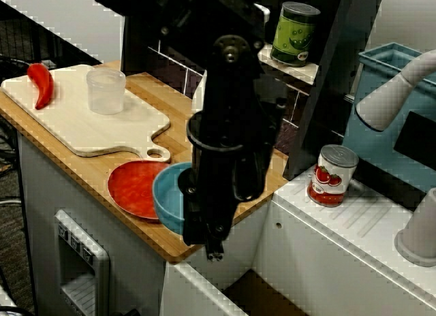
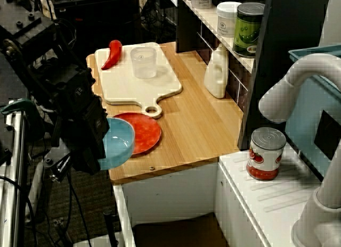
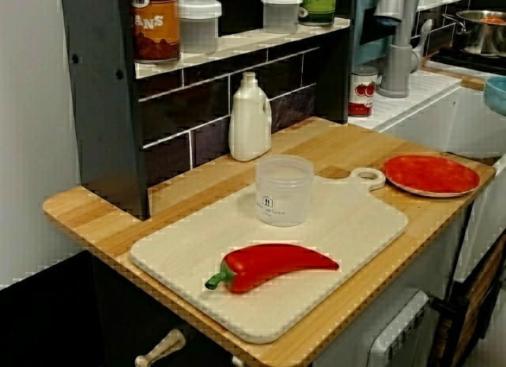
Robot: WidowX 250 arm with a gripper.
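Claw (image 1: 214, 251) of black arm hangs at the front edge of wooden table (image 1: 92, 167), against the near rim of sky-blue round bowl (image 1: 169, 193). The fingers clamp the rim. Bowl is over the table's front corner, overlapping flat red round plate (image 1: 136, 186) and partly past the edge.

Judged step: handling the bowl at its rim. A next move calls for level travel clear of the plate. Bowl mouth faces up; being round, it has no long axis.
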